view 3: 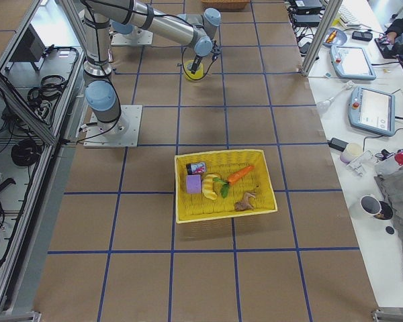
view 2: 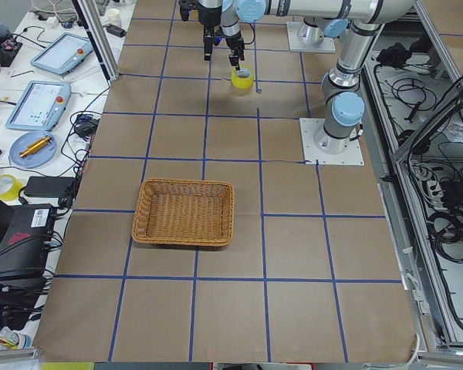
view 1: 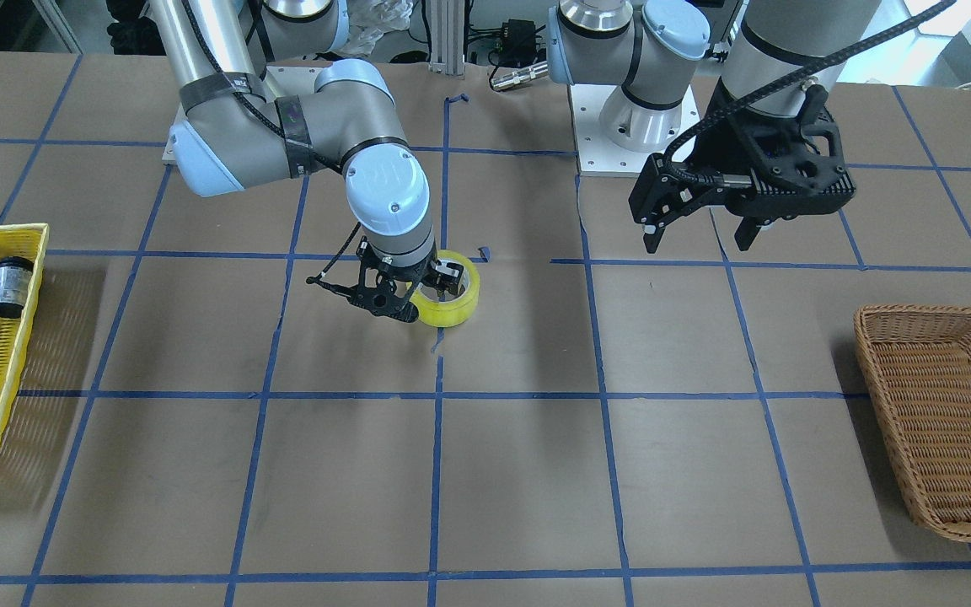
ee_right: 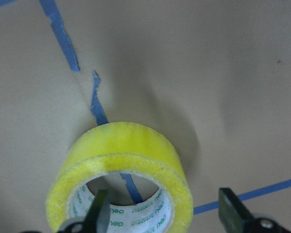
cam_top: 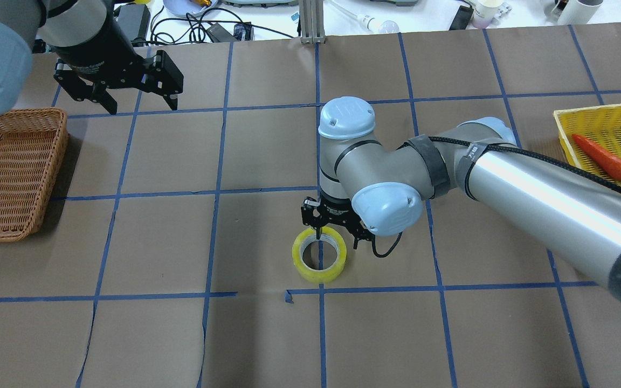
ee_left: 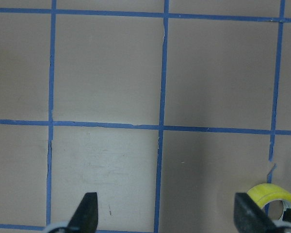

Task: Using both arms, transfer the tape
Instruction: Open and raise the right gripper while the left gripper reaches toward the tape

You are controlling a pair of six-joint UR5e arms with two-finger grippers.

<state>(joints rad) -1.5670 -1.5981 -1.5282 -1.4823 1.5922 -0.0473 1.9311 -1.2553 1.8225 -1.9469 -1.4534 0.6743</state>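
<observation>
Fingers (ee_right: 231,206) of my right gripper (ee_right: 165,213) spread above the tape (ee_right: 126,141) wall; still too high to grip, so I'd descend squarely, slowly.

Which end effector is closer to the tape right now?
Right. The right end effector is open just above the tape. The left end effector hangs open well away, near the wicker basket.

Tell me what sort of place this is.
Probably a robotics lab bench: a left arm and right arm mounted on a table gridded with blue tape, with teach pendants and loose cables alongside.
</observation>
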